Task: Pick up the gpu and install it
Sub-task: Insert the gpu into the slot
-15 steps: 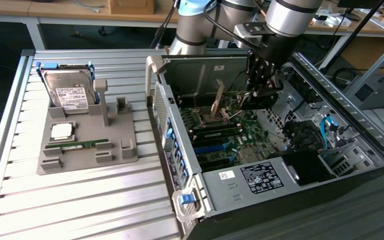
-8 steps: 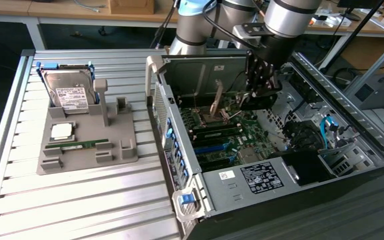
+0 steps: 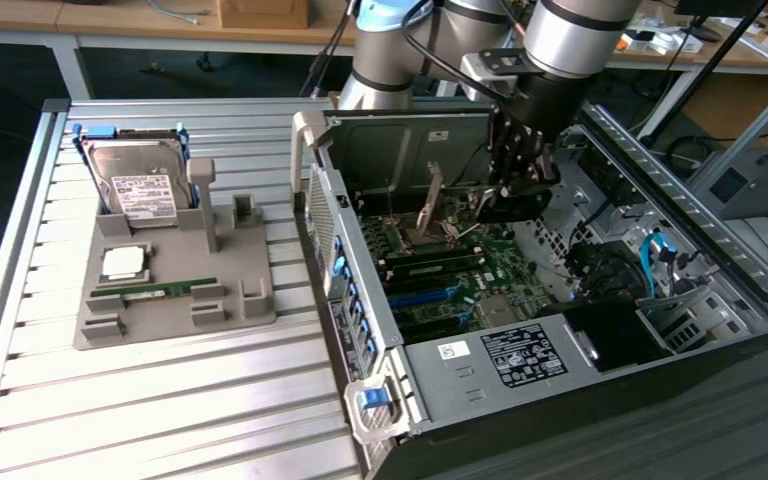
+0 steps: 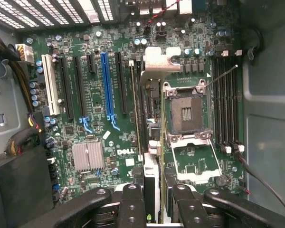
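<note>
End effector [image 4: 151, 209] was closed on the gpu [image 4: 151, 180], held edge-down inside the open computer case [image 3: 357, 300] above the motherboard [image 4: 99, 90], its long axis parallel to the expansion slots.

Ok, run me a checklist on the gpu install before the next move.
1. gpu gripped between the fingers: ok.
2. Computer case open, arm reaching inside: ok.
3. Card above the motherboard, beside the expansion slots: ok.
4. Blue slot free of any card: ok.
5. Card edge lined up with its slot: cannot tell.
6. gpu seated in a slot: not ok, it is held off the board.
</note>
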Available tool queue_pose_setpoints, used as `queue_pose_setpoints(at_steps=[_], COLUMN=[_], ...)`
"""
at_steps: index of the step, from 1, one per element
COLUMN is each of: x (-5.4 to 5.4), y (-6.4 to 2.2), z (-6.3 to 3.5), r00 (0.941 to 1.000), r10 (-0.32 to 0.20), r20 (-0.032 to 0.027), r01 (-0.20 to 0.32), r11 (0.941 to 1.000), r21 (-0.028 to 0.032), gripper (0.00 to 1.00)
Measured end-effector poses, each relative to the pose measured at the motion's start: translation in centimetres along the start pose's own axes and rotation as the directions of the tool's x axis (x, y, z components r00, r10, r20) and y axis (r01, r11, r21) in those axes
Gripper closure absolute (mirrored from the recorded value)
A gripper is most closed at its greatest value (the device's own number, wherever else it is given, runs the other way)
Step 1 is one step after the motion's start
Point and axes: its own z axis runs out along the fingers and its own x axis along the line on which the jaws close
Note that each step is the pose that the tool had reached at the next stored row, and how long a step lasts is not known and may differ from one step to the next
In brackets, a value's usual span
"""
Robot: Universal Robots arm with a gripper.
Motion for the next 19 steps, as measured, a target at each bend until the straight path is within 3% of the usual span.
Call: queue_pose_setpoints(at_steps=[19], x=[0.31], y=[0.76], z=[0.38], r00=[1.0], r10=[-0.003], r20=[-0.0001], r01=[0.003], r11=[1.0], r21=[-0.0001], gripper=[0.73])
